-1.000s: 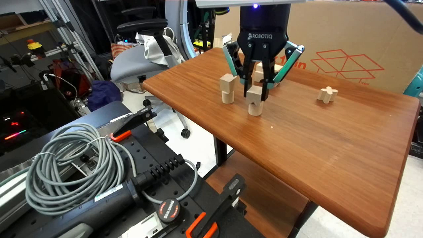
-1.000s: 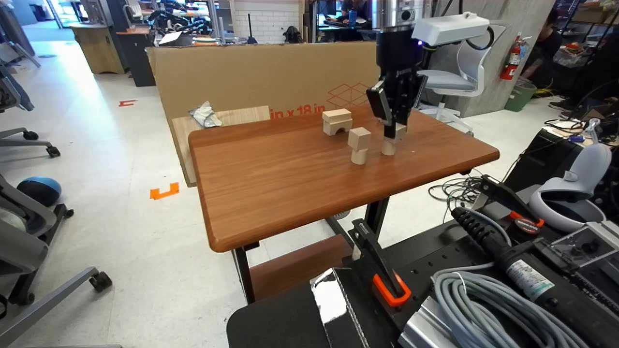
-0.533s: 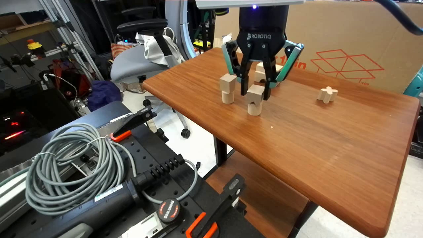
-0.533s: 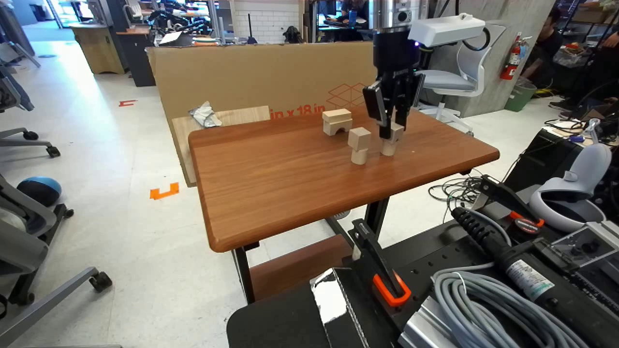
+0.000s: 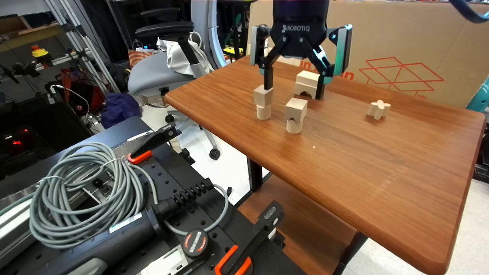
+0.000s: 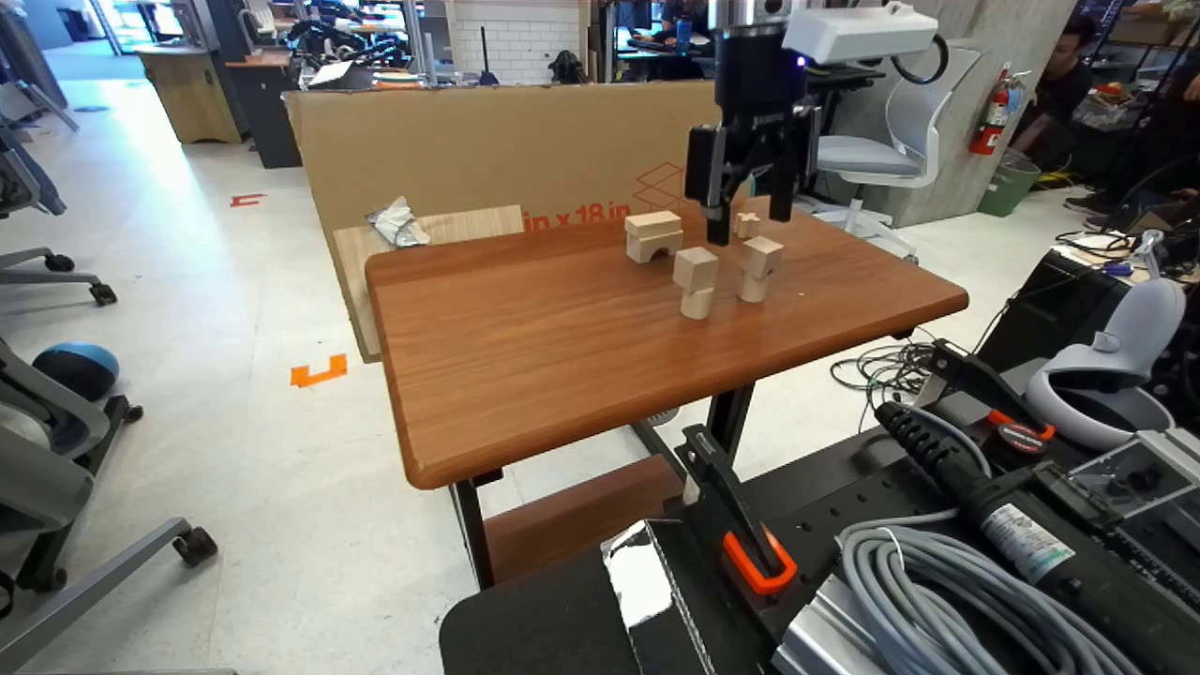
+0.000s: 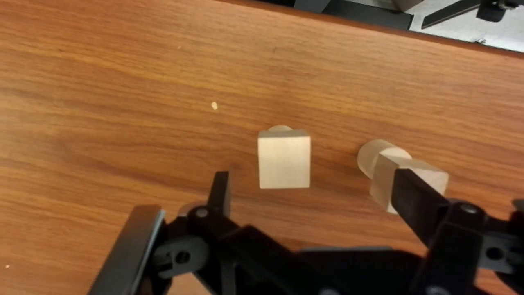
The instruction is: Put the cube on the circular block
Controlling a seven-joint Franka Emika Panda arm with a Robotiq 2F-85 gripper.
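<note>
Hanging gripper [image 5: 294, 90]: in an exterior view, its two fingers are spread wide apart, higher than the cube [image 5: 296, 109]; half a second ago they were lower and closer together, one at each side of it. Its body reads "ROBOTIQ".
Cube: upright on the circular block [image 5: 294, 126], in the same spot as half a second ago, now apart from both fingers.
Squarish block [image 5: 263, 96]: left of the cube and farther back, on another round block [image 5: 263, 112]; a fingertip meets its top edge in this view, touching or not I cannot tell.
Arch block [image 5: 303, 87]: behind the cube, topped by one flat block [image 5: 307, 78], both less covered by the gripper than before.
Star-shaped block [image 6: 747, 226]: in an exterior view, beyond the cube on the table [image 6: 525, 347]; the gripper mostly hid it half a second ago.
Cardboard box [image 6: 506, 150]: beyond the cube, red print reading "in x 18 in".
Block count: seven in both exterior views, counting the cube; four in the wrist view.
Speck [image 7: 214, 105]: in the wrist view, one, up and left of the cube, whose upper edge leaves a sliver of the circular block showing.
</note>
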